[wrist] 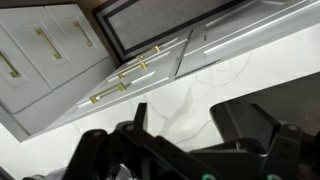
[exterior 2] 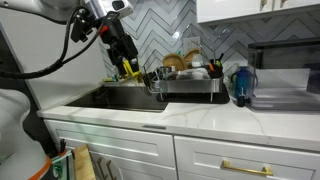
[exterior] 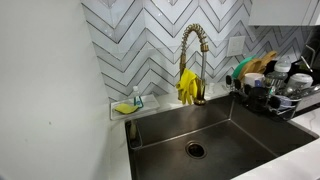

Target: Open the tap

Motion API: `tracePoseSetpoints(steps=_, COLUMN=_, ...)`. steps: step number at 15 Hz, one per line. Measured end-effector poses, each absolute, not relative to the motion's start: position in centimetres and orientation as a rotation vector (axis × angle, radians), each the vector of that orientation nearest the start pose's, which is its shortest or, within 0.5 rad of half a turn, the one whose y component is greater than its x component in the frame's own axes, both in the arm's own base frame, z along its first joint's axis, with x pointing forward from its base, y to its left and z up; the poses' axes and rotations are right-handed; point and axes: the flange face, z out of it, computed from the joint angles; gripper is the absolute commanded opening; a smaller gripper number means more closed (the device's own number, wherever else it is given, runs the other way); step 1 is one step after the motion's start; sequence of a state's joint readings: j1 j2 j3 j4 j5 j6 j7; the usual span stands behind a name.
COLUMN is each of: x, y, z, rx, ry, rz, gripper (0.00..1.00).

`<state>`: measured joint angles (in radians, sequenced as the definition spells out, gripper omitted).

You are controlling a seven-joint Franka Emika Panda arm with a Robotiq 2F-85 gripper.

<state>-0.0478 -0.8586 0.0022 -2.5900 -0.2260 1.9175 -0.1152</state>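
The tap (exterior: 194, 55) stands upright at the back rim of the sink (exterior: 235, 135), against the herringbone-tiled wall, with yellow gloves (exterior: 187, 86) draped over its stem and a dish rack (exterior: 275, 88) just beside it. In an exterior view the tool (exterior 2: 124, 55) hangs above the sink close to the gloves; contact with the tap cannot be told. In the wrist view its jaws stand spread apart, nothing between them, above the white bench (wrist: 200, 90).

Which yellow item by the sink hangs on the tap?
The gloves, draped on the tap; the other yellow piece lies on the ledge left of it.
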Motion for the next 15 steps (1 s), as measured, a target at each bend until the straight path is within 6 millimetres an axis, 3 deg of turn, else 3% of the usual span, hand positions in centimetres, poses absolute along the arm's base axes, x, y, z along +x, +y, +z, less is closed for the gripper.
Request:
tracePoseSetpoints(steps=11, x=31.2, y=-3.0, z=53.5, rx=-3.357, ry=-0.213, rz=-0.283, gripper=1.00)
tracePoseSetpoints(steps=15, x=33.5, y=-2.1, z=54.7, rx=-3.295, ry=-0.199, rz=-0.536, gripper=1.00)
